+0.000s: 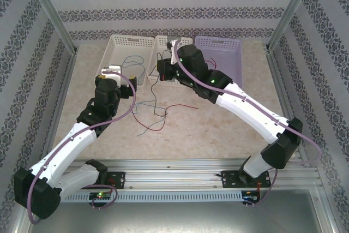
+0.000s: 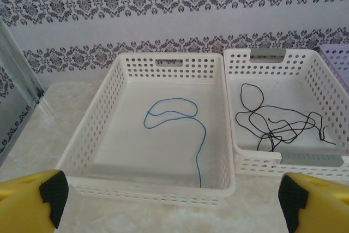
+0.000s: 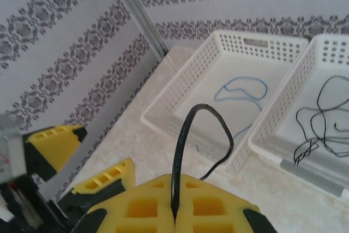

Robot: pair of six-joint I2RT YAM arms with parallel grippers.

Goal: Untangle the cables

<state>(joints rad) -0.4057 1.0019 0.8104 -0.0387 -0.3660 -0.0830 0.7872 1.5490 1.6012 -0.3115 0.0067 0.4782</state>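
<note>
R hand [image 3: 175, 215] on black cable [image 3: 205, 106] (thin, looped)

From above, the right arm [image 1: 240, 102] covers most of the middle white perforated plastic basket [image 1: 162, 41], hiding its contents. Nearer, the hair-thin red, teal and dark cables [image 1: 155, 105] cross too finely to tell which lies on top. The left wrist view cuts the lilac perforated plastic basket [image 2: 339, 53] at its right edge and the yellow fingers [image 2: 32, 200] of the left gripper [image 2: 172, 200] at the bottom. A black cable [image 3: 178, 156] vanishes between the pressed-together fingers of the right gripper [image 3: 174, 219].
</note>
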